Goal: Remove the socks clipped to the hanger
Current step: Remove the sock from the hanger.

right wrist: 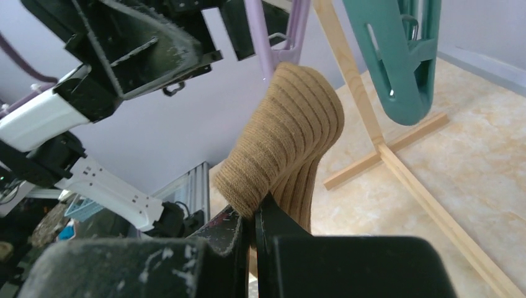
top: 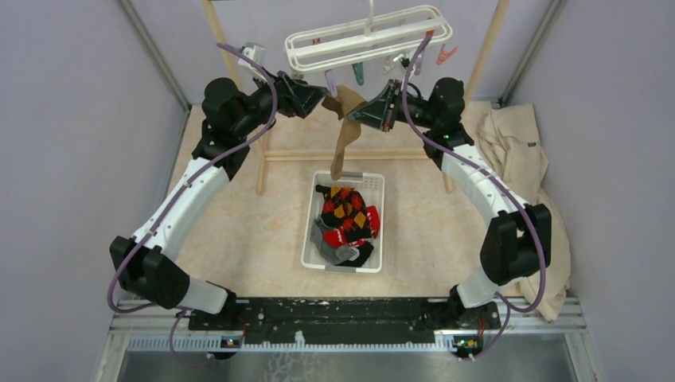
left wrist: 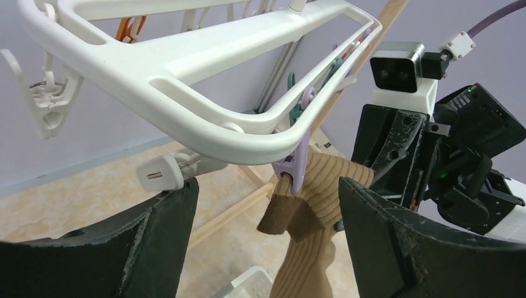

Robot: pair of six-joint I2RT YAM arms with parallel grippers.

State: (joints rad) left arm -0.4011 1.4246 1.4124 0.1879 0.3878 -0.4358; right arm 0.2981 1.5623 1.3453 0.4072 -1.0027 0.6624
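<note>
Right tool pinches the tan sock, the contact point half hidden; left tool gapes wide.

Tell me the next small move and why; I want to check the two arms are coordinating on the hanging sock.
Probably close the left fingers on the lilac clip to pinch it open. They stand open on either side of it, the clip under the hanger grips the tan sock at its top, and the right fingers are shut on the sock lower down, ready to draw it away.
</note>
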